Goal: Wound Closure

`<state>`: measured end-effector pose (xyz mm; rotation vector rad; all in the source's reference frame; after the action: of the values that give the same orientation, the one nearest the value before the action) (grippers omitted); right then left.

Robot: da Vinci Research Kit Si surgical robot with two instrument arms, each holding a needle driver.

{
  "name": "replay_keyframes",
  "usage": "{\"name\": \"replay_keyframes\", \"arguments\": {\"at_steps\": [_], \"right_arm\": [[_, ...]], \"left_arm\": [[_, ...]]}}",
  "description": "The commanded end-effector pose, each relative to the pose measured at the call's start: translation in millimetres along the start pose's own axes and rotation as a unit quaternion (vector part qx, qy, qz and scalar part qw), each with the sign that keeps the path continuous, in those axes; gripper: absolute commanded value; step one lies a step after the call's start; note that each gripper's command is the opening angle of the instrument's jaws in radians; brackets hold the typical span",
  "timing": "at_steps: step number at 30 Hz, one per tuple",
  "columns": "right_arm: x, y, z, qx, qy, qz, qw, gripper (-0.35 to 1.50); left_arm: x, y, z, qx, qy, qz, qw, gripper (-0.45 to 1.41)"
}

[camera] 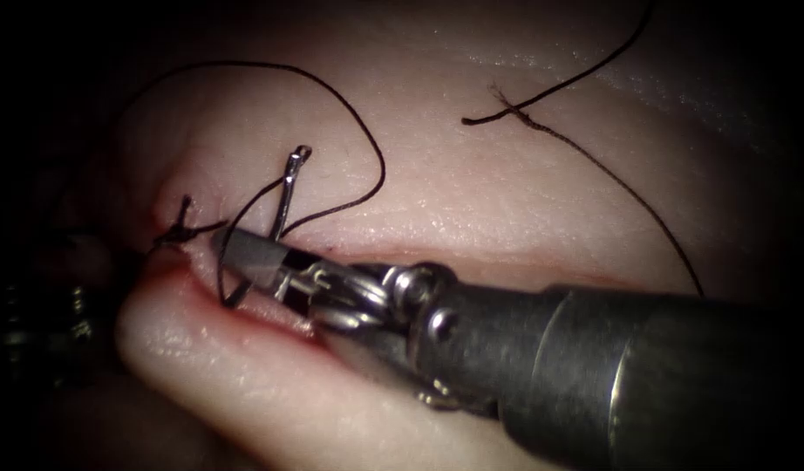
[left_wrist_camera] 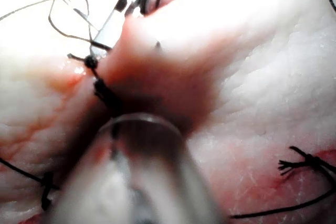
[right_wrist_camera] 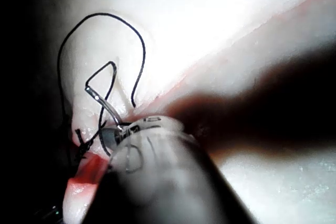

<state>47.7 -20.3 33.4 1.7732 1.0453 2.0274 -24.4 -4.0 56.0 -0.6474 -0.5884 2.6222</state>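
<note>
Right tool [camera: 245,253] jaws were clamped on needle [camera: 286,199] near its eye end, over the cut [camera: 472,257] in the tissue [camera: 507,183]. Thread [camera: 350,105] looped far side. Left tool [camera: 62,305]: jaw state unclear.

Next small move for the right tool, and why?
Probably roll the right tool slightly to show the tip of the needle. Its jaws are shut on it below its upright eye end, at the cut; the tip is hidden, so whether it is in the tissue is unclear. What the left tool holds is unclear.
</note>
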Motion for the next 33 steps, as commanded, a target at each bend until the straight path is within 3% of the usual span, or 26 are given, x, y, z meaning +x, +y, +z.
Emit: {"name": "replay_keyframes", "arguments": {"at_steps": [1, 8, 20, 24, 25, 27, 28, 29, 33], "right_arm": [[-0.3, 0.1, 0.8, 0.002, -0.002, 0.003, 1.000, -0.35], [-2.0, -0.9, 1.6, 0.013, -0.012, 0.009, 1.000, -0.35], [-2.3, -1.7, 1.6, 0.017, -0.016, 0.016, 1.000, -0.35], [-1.7, -1.6, 1.9, 0.021, 0.002, -0.046, 0.999, -0.35], [-0.6, -1.8, 1.7, 0.028, 0.024, -0.101, 0.994, 0.32], [0.5, -2.1, 1.3, 0.034, 0.048, -0.119, 0.991, 0.93], [1.1, -2.3, 1.2, 0.036, 0.057, -0.127, 0.990, 1.13], [2.2, -2.6, 0.7, 0.038, 0.067, -0.145, 0.986, 1.25], [4.9, -3.1, -1.3, 0.017, 0.076, -0.181, 0.980, 1.28]], "left_arm": [[0.0, 0.2, 0.9, -0.001, 0.000, 0.000, 1.000, 0.19], [0.0, 0.2, 0.8, -0.001, 0.000, 0.001, 1.000, 0.19], [0.0, 0.2, 0.8, -0.001, 0.000, 0.001, 1.000, 0.19], [-0.1, 0.2, 0.8, -0.001, 0.000, 0.001, 1.000, 0.19], [-0.1, 0.2, 0.8, -0.001, 0.000, 0.001, 1.000, 0.19], [-0.1, 0.2, 0.7, -0.002, 0.000, 0.001, 1.000, 0.19], [-0.1, 0.2, 0.6, -0.002, 0.000, 0.001, 1.000, 0.17], [0.0, 0.1, 0.4, -0.003, -0.001, 0.001, 1.000, 0.17], [0.4, -0.2, -0.2, -0.004, 0.005, -0.001, 1.000, 0.15]]}}
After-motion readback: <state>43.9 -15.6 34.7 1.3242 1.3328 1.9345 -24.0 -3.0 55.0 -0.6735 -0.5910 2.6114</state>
